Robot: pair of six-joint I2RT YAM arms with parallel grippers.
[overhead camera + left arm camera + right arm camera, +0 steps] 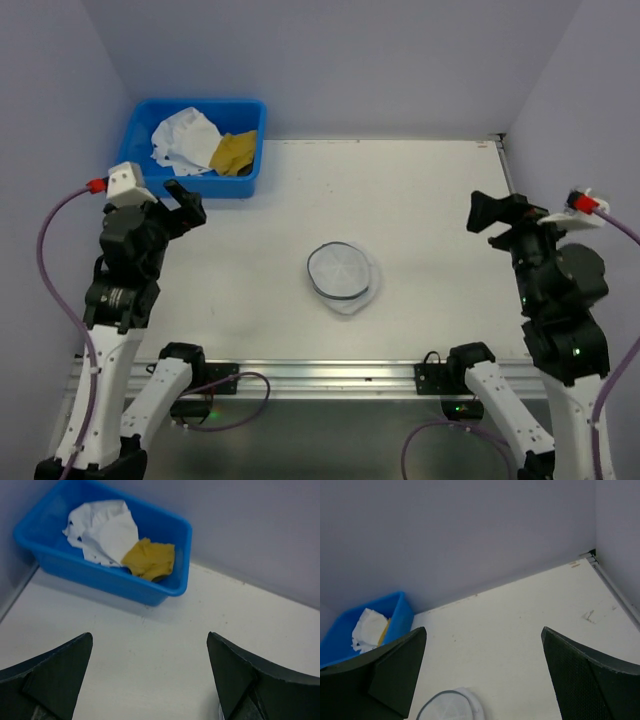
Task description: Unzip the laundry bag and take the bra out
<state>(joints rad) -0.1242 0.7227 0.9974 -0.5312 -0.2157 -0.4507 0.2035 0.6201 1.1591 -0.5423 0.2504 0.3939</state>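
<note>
Bag (342, 277), round white mesh, lies mid-way across the table (440, 300), slightly toward the near edge. Left gripper (150, 639) and right gripper (483, 630), both spread wide and empty, hover near the left and right edges. Blue tub (205, 186) occupies the far-left corner.

One laundry bag (341, 275), one blue tub (215, 186), one white cloth (183, 138) and one mustard cloth (236, 152).

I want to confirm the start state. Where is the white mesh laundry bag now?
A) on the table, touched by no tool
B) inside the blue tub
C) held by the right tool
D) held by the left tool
A: the laundry bag lies on the table; the left tool and right tool are open, away from it.
</note>
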